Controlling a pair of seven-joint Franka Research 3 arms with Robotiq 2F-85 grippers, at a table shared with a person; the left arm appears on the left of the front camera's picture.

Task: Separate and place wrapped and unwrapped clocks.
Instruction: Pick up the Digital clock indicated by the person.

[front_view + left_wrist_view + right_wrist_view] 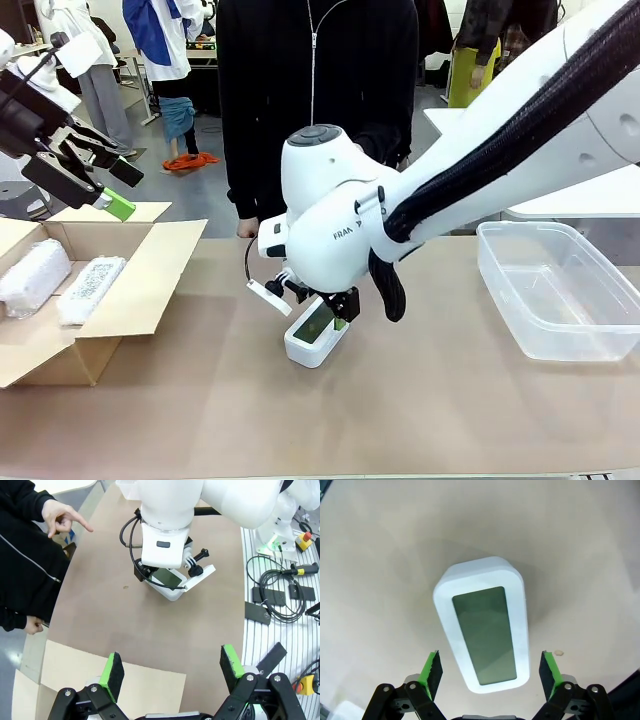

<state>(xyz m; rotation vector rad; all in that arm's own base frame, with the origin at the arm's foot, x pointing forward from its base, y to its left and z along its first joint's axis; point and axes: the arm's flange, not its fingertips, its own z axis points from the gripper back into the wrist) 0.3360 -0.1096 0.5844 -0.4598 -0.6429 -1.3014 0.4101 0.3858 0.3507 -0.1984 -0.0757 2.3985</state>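
Two wrapped bundles in box, bare clock between open right jaws.

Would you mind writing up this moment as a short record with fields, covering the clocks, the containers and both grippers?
unwrapped clock: white clock lying screen-up on the table, near the middle
wrapped clocks: two wrapped bundles side by side in the cardboard box at the robot's left
plastic tub: clear, on the table at the robot's right
right gripper: open, directly above the clock, fingers either side of it, not yet closed
left gripper: open, raised above the box
person: standing at the far side, a hand pointing
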